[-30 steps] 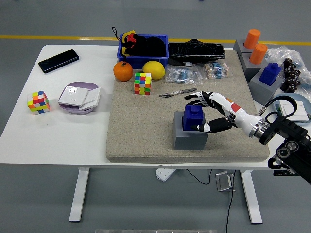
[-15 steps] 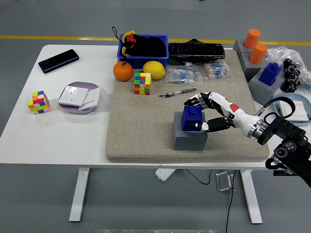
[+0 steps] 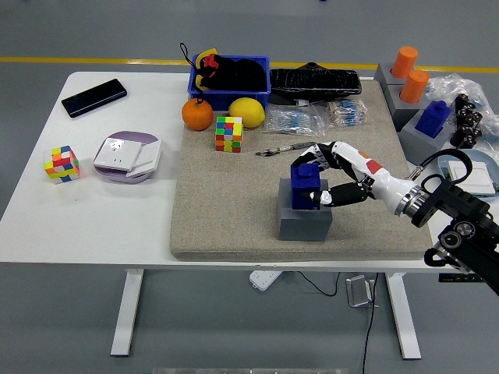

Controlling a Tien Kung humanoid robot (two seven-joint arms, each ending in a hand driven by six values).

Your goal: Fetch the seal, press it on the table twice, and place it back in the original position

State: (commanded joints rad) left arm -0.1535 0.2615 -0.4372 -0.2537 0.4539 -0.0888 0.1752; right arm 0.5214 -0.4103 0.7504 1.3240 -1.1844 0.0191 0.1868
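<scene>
The right hand [image 3: 326, 176] reaches in from the right and closes around the blue seal [image 3: 307, 187], fingers [image 3: 310, 154] over its top and thumb at its near side. The seal sits in its grey holder [image 3: 304, 219] on the beige mat [image 3: 234, 202] covering part of the tabletop [image 3: 101, 210].

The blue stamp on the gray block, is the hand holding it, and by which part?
Yes. The right hand grips the blue stamp by its upper body, fingers behind and thumb in front; it sits on the gray block.

Phone [image 3: 93, 97] far left, orange [image 3: 197, 114] & lemon [image 3: 247, 112] by blue bin [image 3: 231, 97].
</scene>
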